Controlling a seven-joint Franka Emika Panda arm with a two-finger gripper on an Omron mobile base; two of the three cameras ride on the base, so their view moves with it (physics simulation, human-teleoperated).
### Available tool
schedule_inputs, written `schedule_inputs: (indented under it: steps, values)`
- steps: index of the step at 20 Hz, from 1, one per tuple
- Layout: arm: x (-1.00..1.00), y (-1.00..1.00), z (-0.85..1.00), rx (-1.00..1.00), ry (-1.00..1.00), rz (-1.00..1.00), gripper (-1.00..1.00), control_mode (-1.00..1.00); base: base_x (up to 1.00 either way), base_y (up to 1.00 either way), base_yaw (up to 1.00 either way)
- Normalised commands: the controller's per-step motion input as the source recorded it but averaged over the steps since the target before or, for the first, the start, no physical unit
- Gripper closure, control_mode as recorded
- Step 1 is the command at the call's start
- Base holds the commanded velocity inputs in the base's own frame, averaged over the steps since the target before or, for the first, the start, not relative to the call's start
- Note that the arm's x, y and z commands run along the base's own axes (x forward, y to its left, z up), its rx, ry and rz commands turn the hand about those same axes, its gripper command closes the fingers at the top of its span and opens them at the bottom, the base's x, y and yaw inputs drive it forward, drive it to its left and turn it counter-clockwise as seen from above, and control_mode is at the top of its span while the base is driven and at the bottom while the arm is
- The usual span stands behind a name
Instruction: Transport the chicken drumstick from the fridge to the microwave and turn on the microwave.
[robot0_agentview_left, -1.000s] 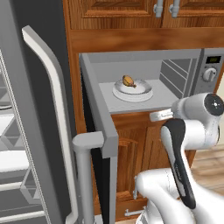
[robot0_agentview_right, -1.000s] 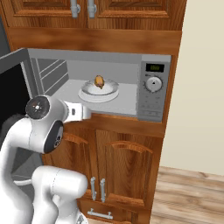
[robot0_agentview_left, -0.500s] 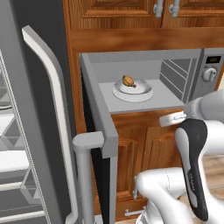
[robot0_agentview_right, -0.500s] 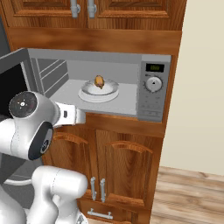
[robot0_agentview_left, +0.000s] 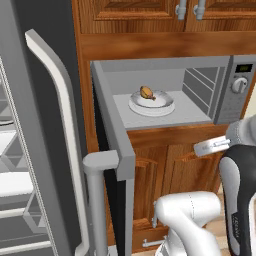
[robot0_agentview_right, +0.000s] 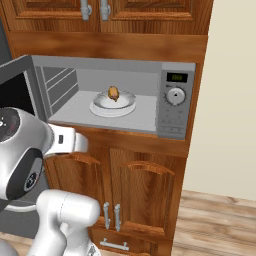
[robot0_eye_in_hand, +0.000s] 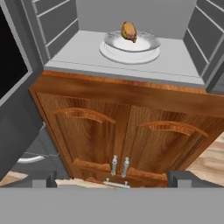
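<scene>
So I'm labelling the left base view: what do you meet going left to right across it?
Fridge handle → microwave door → chicken drumstick on its plate → microwave knob.

Warm brown wooden cabinetry fills the kitchen wall: a pair of lower cabinet doors (robot0_agentview_right: 135, 195) with arched raised panels and short metal pulls, a drawer (robot0_agentview_right: 117, 240) with a horizontal bar handle beneath them, and upper cabinet doors (robot0_agentview_right: 105, 12) above. To the right stands a plain cream wall (robot0_agentview_right: 230, 95), over a light wood-plank floor (robot0_agentview_right: 215, 225).
</scene>
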Motion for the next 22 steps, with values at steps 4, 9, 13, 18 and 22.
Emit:
schedule_inputs:
  steps: [4, 9, 13, 18, 22]
  values:
    - [-0.35, 0.20, -0.06, -0.01, 0.00, 0.02, -1.00, -1.00, 0.00, 0.00, 0.00]
    - [-0.27, 0.26, -0.04, -0.03, -0.09, 0.00, -1.00, -1.00, 0.00, 0.00, 0.00]
    - [-0.40, 0.22, 0.00, -0.02, -0.05, 0.02, -1.00, -1.00, 0.00, 0.00, 0.00]
    - [-0.36, 0.21, 0.00, 0.00, -0.01, 0.02, -1.00, -1.00, 0.00, 0.00, 0.00]
    - [-0.16, 0.25, 0.00, 0.00, 0.00, 0.00, -1.00, -1.00, 0.00, 0.00, 0.00]
